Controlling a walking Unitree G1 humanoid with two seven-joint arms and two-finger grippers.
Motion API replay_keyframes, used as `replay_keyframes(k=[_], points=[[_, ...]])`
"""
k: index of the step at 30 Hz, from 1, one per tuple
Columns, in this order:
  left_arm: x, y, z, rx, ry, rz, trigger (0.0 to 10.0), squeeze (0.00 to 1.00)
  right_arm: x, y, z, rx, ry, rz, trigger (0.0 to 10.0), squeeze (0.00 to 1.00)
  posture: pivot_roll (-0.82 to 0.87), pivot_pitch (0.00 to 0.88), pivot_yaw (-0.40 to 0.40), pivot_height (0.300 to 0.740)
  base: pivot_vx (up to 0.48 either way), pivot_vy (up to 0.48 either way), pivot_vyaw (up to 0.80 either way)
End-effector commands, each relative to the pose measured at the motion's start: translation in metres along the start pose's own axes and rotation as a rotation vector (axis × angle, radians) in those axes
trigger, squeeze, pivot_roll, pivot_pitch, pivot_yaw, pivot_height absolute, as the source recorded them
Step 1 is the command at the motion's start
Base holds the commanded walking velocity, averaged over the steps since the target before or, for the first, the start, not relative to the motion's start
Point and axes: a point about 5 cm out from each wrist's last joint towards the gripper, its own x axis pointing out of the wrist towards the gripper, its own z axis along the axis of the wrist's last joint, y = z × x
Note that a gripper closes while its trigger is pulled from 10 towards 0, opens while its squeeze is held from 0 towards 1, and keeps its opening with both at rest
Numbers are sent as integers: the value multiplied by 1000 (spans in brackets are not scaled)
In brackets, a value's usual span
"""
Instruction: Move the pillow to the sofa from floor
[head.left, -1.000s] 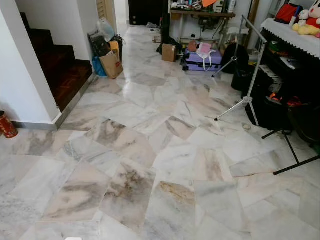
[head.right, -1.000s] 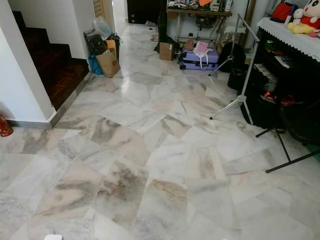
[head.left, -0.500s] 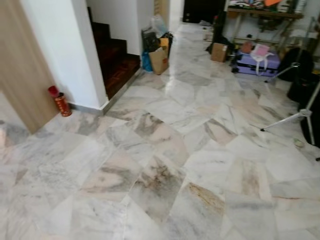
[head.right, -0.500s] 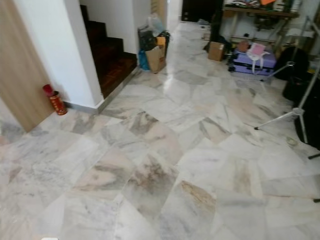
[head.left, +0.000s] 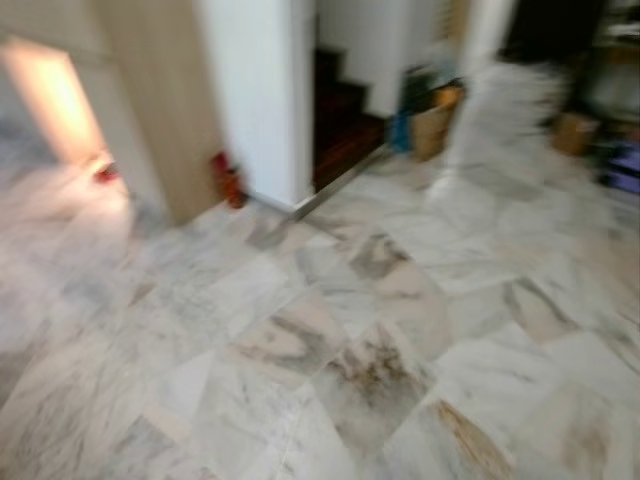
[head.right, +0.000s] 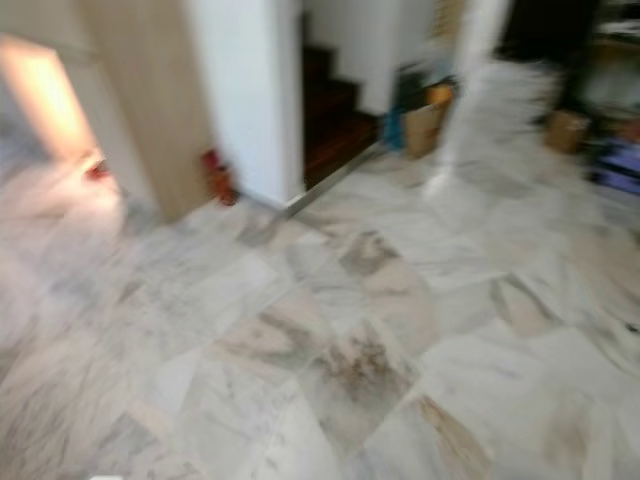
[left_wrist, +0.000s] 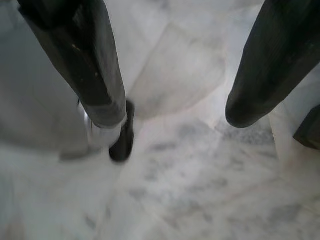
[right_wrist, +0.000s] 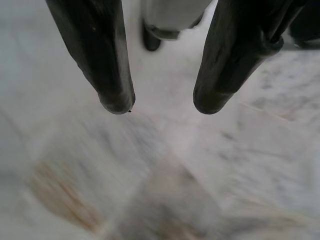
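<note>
- The head views now swing further toward the robot's left and blur with motion; the things themselves do not move.
- A wooden panel and a lit opening enter on the left.
- The red canister sits nearer centre.
- The tripod and dark shelving leave the frame on the right.

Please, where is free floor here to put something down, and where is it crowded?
The marble floor is bare in front and toward the lit doorway. It is crowded by the white wall: a red can at its base, and blurred bags beside the dark stairs.
</note>
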Motion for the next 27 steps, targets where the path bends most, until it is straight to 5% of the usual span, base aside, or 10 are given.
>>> replay_keyframes(k=[1, 27], points=[[0, -3, -3, 9, 12, -8, 10000, 0, -3, -9, -10, -2, 35, -27, 10000, 0, 42, 12, -20, 740, 0, 0, 800], [1, -3, 6, 0, -16, -13, 10000, 0, -2, -8, -7, 16, 21, -30, 10000, 0, 48, 62, -17, 740, 0, 0, 800]])
